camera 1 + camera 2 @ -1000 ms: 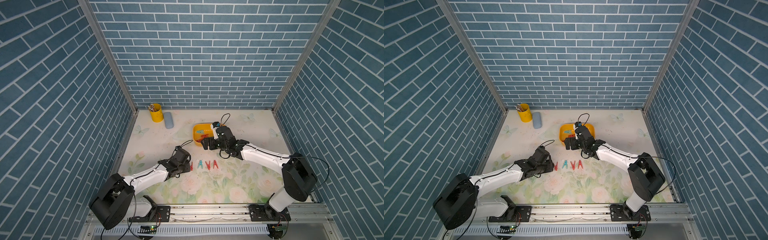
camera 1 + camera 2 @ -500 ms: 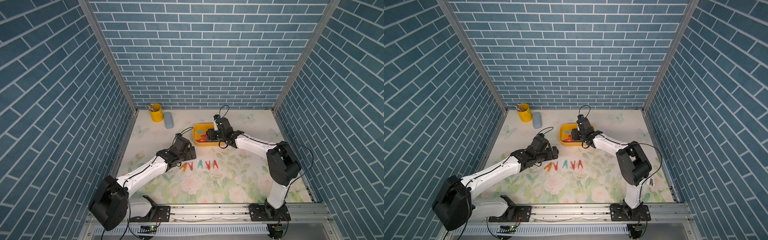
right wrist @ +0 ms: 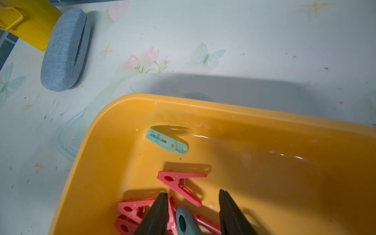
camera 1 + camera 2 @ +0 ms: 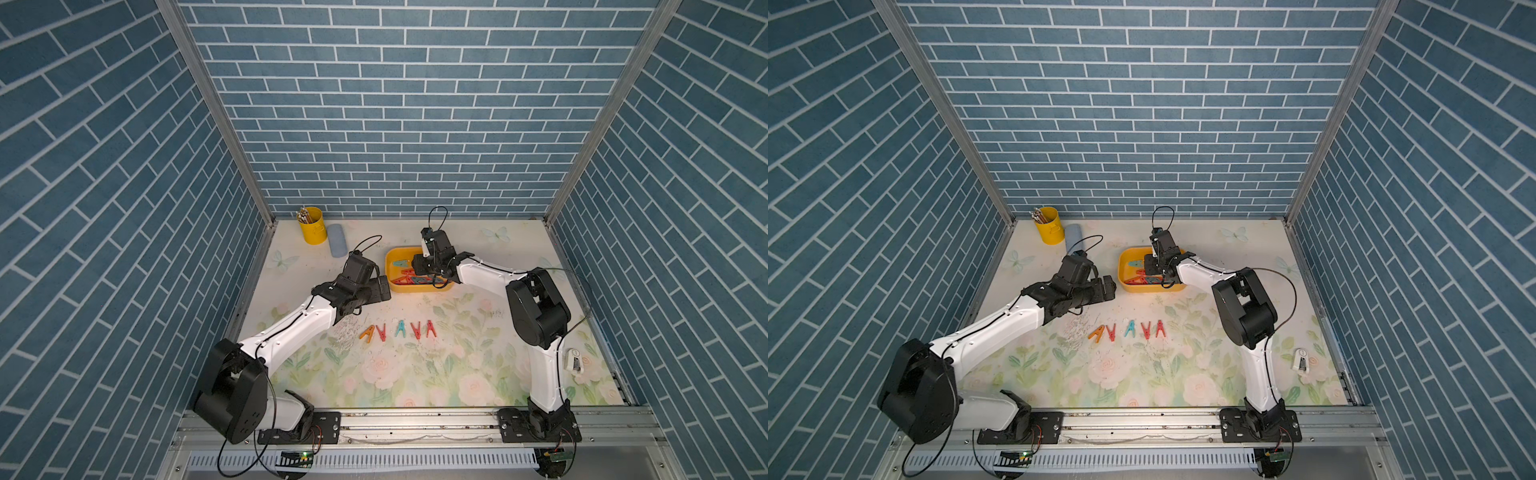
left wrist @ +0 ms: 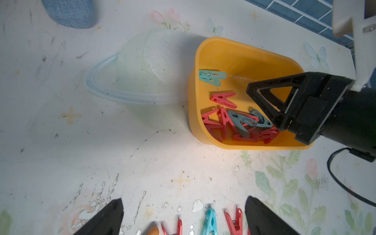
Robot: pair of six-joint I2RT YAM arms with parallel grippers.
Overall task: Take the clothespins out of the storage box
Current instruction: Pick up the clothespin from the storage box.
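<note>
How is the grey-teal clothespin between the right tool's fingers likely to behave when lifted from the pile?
The grey-teal clothespin looks like thin plastic: probably stiff and light. It lies across red clothespins in the storage box, so it may snag one. Its smooth sloping sides could slip.

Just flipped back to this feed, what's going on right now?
The robot is emptying the yellow storage box. The right hand is down inside it, jaws apart on either side of a grey-blue clothespin that lies on the heap of red clothespins. As far as the right wrist view shows, it is not clamped yet. The left hand is open and empty over the table, between the box and the row of five clothespins laid out there.
</note>
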